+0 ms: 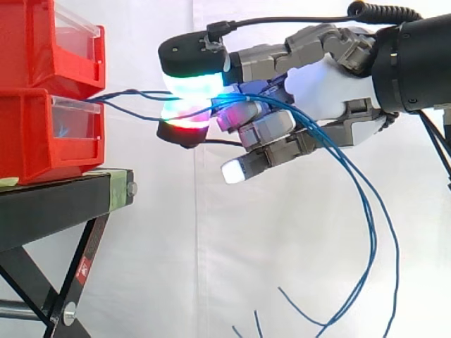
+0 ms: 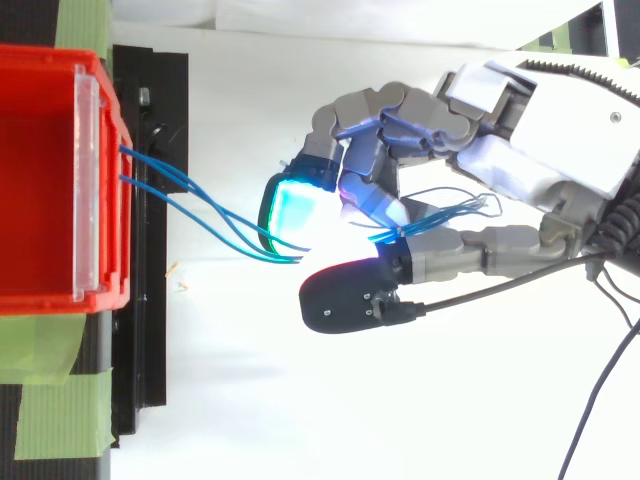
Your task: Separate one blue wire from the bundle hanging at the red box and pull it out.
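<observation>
Thin blue wires (image 1: pixel 130 94) run from the front of the lower red box (image 1: pixel 42 134) to the right, into my hand (image 1: pixel 320 88). The hand hangs level with that box, a short way off its front. Its fingers are curled, and two glowing pads, green above (image 1: pixel 194 81) and red below (image 1: pixel 184 120), pinch the wires between them. Past the pinch the wires drape across the curled fingers and fall in long loops (image 1: pixel 372 239) below the palm. From above, the wires (image 2: pixel 200 208) fan out of the red box (image 2: pixel 40 180) and meet at the fingertips (image 2: pixel 295 205).
A second red box (image 1: pixel 42 42) is stacked on the lower one. Both stand on a black stand (image 1: pixel 63 201) with crossed legs. Green tape (image 2: pixel 60 400) marks the stand's top. A white curtain hangs behind, and loose wire ends (image 1: pixel 282 292) dangle low.
</observation>
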Available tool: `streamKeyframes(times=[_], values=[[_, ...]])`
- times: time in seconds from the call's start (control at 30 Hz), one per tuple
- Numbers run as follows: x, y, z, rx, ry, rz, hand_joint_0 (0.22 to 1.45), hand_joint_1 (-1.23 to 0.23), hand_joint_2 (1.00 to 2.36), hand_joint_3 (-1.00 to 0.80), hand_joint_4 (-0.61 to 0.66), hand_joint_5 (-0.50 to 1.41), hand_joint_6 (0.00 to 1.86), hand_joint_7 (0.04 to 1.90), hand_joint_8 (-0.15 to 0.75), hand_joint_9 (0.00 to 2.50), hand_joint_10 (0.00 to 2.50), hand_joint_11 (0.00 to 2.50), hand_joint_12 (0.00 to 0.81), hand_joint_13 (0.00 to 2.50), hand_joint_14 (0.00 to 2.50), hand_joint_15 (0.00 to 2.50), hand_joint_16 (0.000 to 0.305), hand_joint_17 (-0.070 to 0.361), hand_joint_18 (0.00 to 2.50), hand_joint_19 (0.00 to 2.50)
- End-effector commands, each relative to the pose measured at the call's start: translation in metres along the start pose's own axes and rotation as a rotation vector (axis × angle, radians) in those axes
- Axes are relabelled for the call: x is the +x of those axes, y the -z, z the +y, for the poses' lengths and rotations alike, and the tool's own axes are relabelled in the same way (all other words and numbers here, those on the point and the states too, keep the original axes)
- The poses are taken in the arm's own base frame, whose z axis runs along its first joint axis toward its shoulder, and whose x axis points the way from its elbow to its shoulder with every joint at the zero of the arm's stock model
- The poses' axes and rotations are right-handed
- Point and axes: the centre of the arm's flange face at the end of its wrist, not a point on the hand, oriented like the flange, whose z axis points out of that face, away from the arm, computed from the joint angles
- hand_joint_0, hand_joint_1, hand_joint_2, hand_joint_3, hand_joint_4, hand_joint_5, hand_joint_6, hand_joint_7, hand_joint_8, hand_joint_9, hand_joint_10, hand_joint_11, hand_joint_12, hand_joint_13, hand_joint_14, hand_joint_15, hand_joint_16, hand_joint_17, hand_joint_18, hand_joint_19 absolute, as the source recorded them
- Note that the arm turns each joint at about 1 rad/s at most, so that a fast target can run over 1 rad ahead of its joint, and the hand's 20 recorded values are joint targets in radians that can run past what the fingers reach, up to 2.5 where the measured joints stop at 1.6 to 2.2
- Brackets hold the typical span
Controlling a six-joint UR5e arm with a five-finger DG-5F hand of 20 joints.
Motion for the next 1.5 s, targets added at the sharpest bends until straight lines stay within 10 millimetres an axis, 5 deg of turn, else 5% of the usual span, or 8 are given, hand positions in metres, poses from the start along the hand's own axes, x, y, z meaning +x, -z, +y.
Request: streamKeyframes(times=[0.0, 1.47], values=[[0.0, 0.0, -0.0001, 0.0, 0.0, 0.0, 0.81, -0.95, 1.02, -0.28, 0.24, -0.25, 0.88, 1.04, 0.353, 0.28, 1.58, 1.3, 0.323, 0.48, 1.7, 1.19, 0.031, 0.069, 0.65, 0.78], [0.0001, -0.0001, 0.0, -0.001, -0.002, 0.0, 0.81, -1.0, 1.02, -0.29, 0.17, -0.28, 0.85, 1.08, 0.284, 0.01, 1.59, 1.29, 0.262, 0.19, 1.98, 1.1, 0.019, 0.042, 0.39, 0.63]])
